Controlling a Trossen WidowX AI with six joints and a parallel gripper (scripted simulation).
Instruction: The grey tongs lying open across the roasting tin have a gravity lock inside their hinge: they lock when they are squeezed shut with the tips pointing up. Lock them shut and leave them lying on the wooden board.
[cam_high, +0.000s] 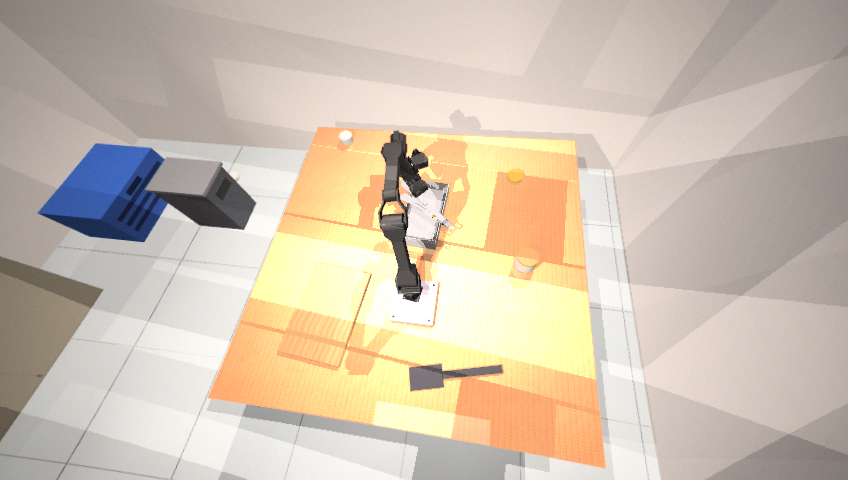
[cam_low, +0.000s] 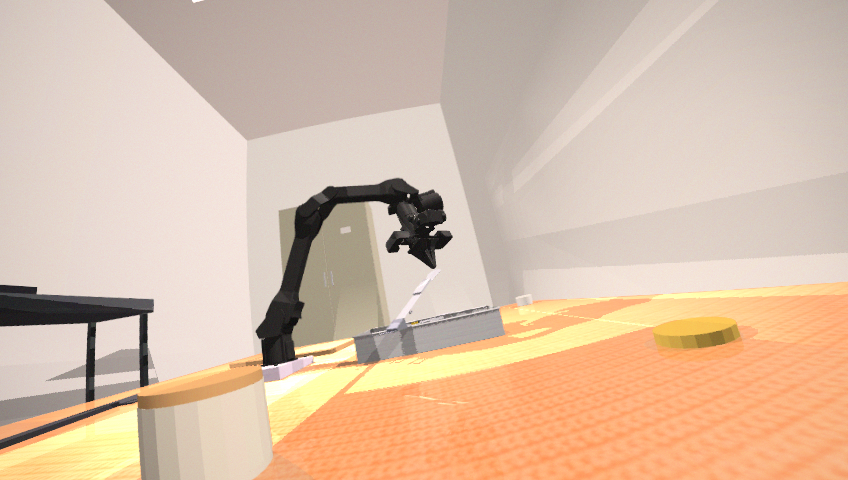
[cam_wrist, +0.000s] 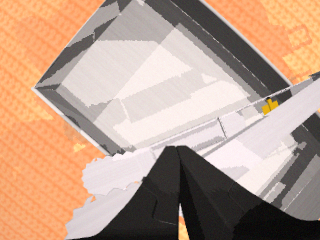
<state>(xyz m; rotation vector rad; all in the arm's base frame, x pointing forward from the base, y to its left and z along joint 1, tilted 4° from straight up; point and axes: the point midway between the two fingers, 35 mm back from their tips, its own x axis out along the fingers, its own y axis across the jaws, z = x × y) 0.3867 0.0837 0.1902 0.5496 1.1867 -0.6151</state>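
Observation:
The grey tongs (cam_high: 441, 220) (cam_low: 410, 306) (cam_wrist: 295, 110) lie open across the roasting tin (cam_high: 445, 202) (cam_low: 458, 327) (cam_wrist: 240, 45). Their hinge end lies over one tin wall; their two scalloped tips slant up beyond the other side, spread apart at the left of the wrist view. A small yellow piece (cam_wrist: 270, 107) shows between the arms near the hinge. My gripper (cam_high: 419, 191) (cam_low: 433, 266) (cam_wrist: 175, 155) is shut with nothing between its fingers, pointing down just above the tongs' raised tip end. Whether it touches them cannot be told. The wooden board (cam_high: 324, 315) has nothing on it.
A dark spatula (cam_high: 426, 377) lies near the front edge. A jar with a wooden lid (cam_high: 526, 261) (cam_low: 205, 434) stands at the right. A yellow disc (cam_high: 515, 175) (cam_low: 696, 333) lies back right, a small white cup (cam_high: 345, 137) (cam_low: 523, 300) back left.

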